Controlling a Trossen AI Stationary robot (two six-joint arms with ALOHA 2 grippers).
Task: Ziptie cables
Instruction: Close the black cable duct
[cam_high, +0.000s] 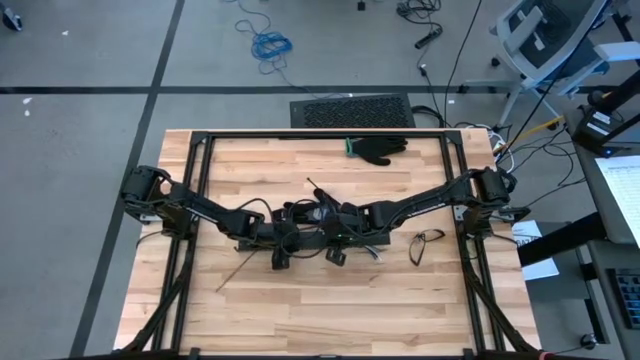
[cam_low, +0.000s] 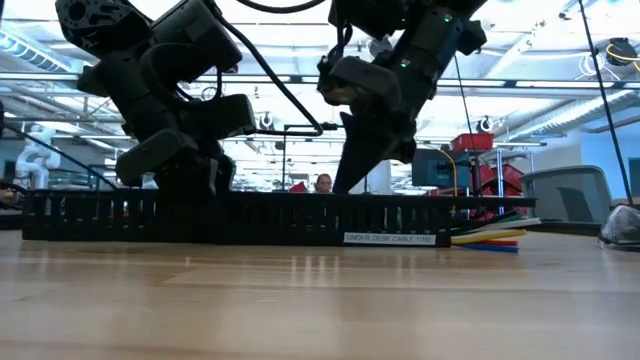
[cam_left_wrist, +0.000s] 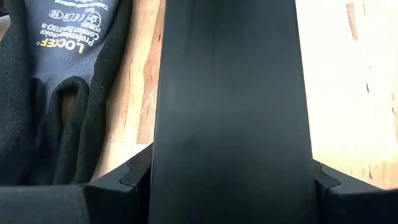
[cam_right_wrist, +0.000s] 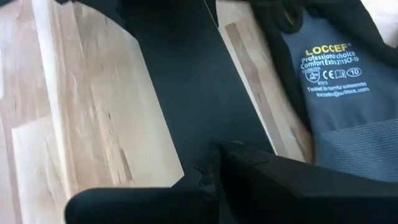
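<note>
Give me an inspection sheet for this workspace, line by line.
Surface: wooden table, black frame around it.
Job's things: cables, coloured ends poking from the end of the channel, which lies across the table's middle.
Clutter: black glove at the far edge; small dark looped item near the right arm, unclear.
Claws: left claw part open, the channel between its fingers; right claw shut, tip at the channel.
Cables: blue coil on the floor beyond the table.
Surroundings: office chair; person far behind.
</note>
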